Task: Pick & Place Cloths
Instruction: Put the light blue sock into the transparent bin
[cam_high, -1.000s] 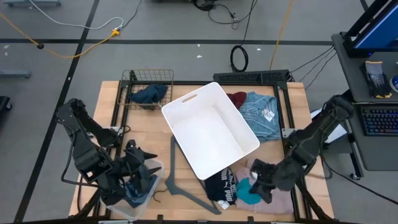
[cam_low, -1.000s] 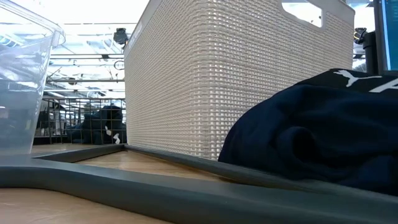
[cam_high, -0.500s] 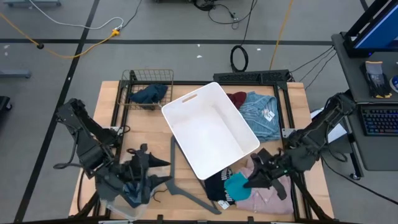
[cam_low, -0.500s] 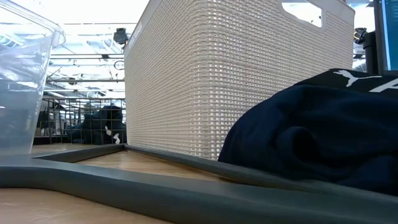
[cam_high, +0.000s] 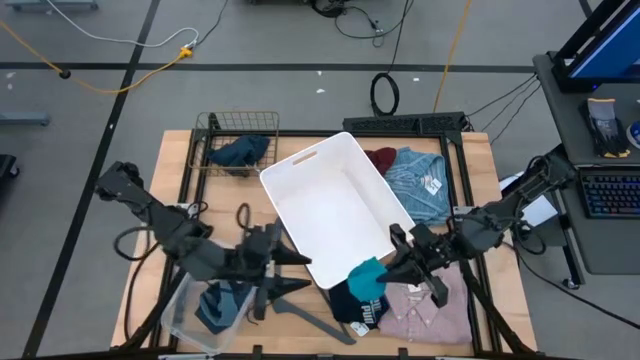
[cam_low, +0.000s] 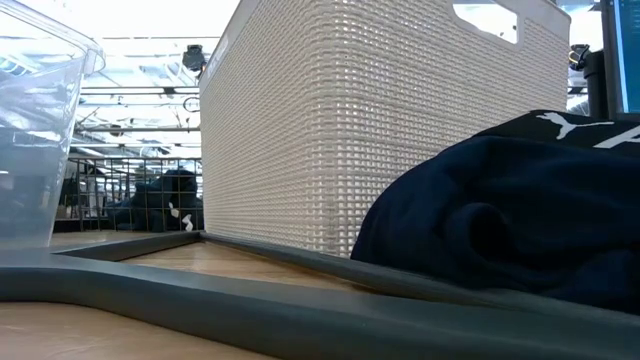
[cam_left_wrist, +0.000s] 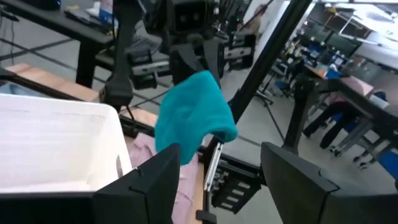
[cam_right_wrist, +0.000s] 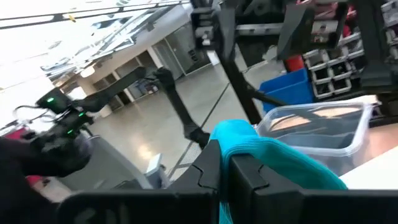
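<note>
While clamped on the soft teal cloth, the right tool hangs just off the near corner of the big white plastic bin; its fingers pinch a fold of the fabric, which drapes down below them. Seen from the left wrist, the same teal bundle dangles in the air with the dark arm behind it.

Directly under the right tool lies the black garment with white print, partly beneath the hanging teal. Just beside it, on the side away from the bin, a pink shirt lies flat on the wooden desk. Farther along the right arm's side, past the bin, the light-blue shirt with white tag lies spread, with a maroon cloth touching its edge.

Left tool sits near the bin's other near side, fingers partly open, gripping nothing. Below it lies the grey plastic hanger. Beside that, a clear plastic tub contains a blue-grey cloth. Well away, at the far corner, a wire basket contains a navy garment.

From desk height, the bin's woven white wall fills the frame, the dark printed garment heaped beside it; neither tool shows there.
</note>
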